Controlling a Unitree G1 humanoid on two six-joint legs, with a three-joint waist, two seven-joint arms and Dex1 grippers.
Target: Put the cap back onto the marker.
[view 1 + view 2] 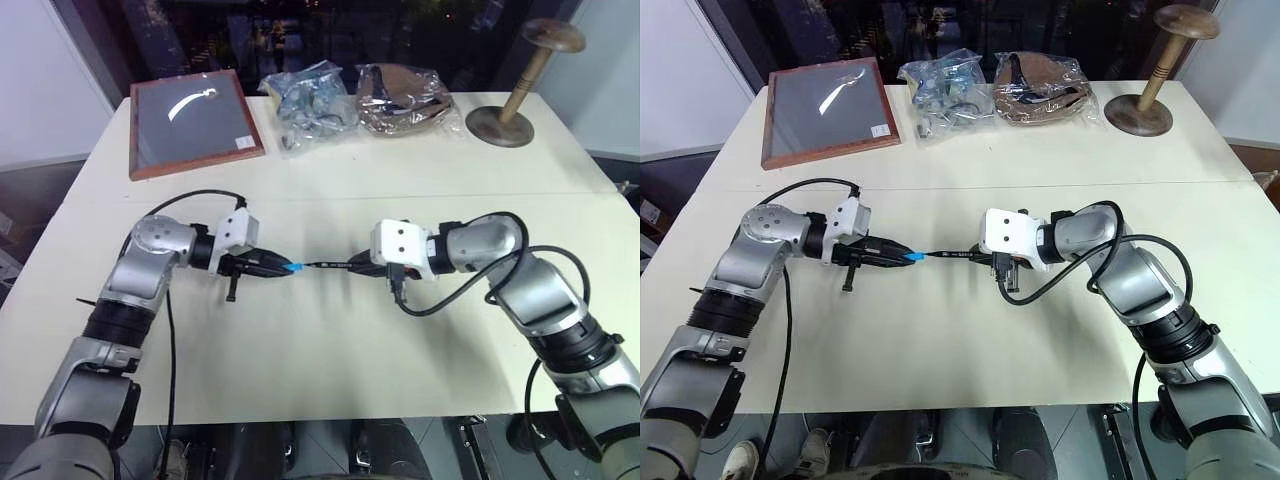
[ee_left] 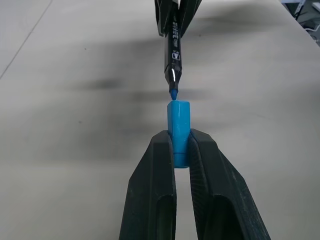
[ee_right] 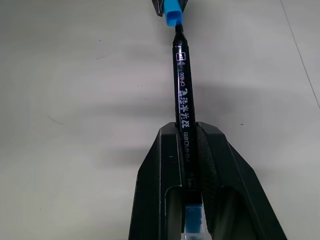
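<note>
Left eye view: over the counter (image 1: 330,340), my right fingers (image 3: 189,131) clamp the marker (image 3: 181,85) level; my left fingers (image 2: 181,145) clamp the cap (image 2: 178,131), its mouth just beside the tip, aligned for pushing on.

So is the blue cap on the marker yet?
Not yet. The cap sits in the left claw, just off the marker tip.

Above table (image 1: 330,350) middle: left gripper (image 1: 283,266) holds cap (image 1: 296,268), right gripper (image 1: 362,264) holds marker (image 1: 325,266), tip just at cap's mouth. Far edge, left to right: frame (image 1: 190,122), two bags (image 1: 312,105) (image 1: 402,97), stand (image 1: 520,90).
</note>
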